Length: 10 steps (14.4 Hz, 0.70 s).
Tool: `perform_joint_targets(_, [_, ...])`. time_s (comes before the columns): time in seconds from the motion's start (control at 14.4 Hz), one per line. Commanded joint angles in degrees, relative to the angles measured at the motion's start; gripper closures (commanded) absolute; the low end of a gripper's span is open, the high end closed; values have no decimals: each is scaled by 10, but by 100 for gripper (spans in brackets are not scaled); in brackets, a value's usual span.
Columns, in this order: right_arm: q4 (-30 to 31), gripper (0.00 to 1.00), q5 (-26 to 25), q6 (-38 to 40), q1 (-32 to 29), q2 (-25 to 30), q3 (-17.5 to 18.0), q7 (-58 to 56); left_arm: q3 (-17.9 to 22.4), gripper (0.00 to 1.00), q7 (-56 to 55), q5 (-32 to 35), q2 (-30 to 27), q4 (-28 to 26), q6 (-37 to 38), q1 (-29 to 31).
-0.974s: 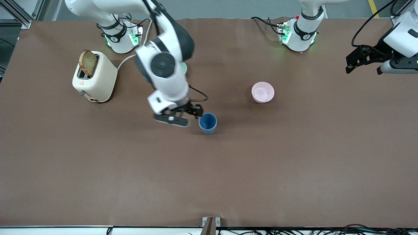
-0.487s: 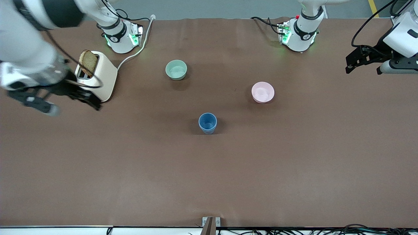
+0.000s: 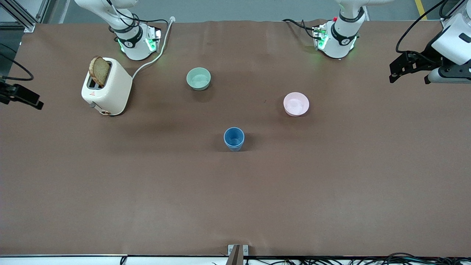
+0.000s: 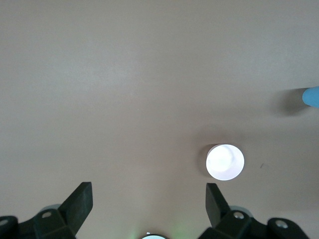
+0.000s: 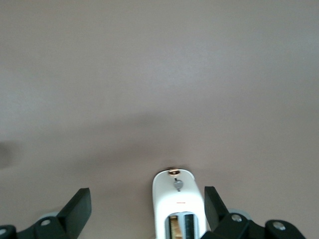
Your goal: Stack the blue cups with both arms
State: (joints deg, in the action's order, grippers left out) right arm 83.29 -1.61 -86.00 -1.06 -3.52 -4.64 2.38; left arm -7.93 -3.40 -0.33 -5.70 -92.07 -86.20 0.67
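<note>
Two blue cups (image 3: pixel 234 138), apparently nested

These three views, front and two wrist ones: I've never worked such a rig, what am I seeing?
The front view looks down across a brown table at two white Franka arms. The other two come from cameras on their wrists. The stacked blue cups stand mid-table, with a pink bowl, a pale green bowl and a toaster holding bread farther from the front camera. The left gripper hangs open over its table end, the right gripper open by the toaster's end. Neither holds anything.
</note>
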Motion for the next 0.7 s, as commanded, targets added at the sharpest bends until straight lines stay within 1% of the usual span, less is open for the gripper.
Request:
perform_joint_targets(0.0, [19,0,-1,-5,-15,17,21,-13,2,0,10,8,-5,1,5,-1])
perform_joint_targets(0.28, [19,0,-1,-4,-8,17,21,-13,3,0,9,8,9,29,7,0])
perform_joint_targets(0.63, [20,0,-1,-2,-15,16,21,-13,3,0,9,9,10,29,8,-1])
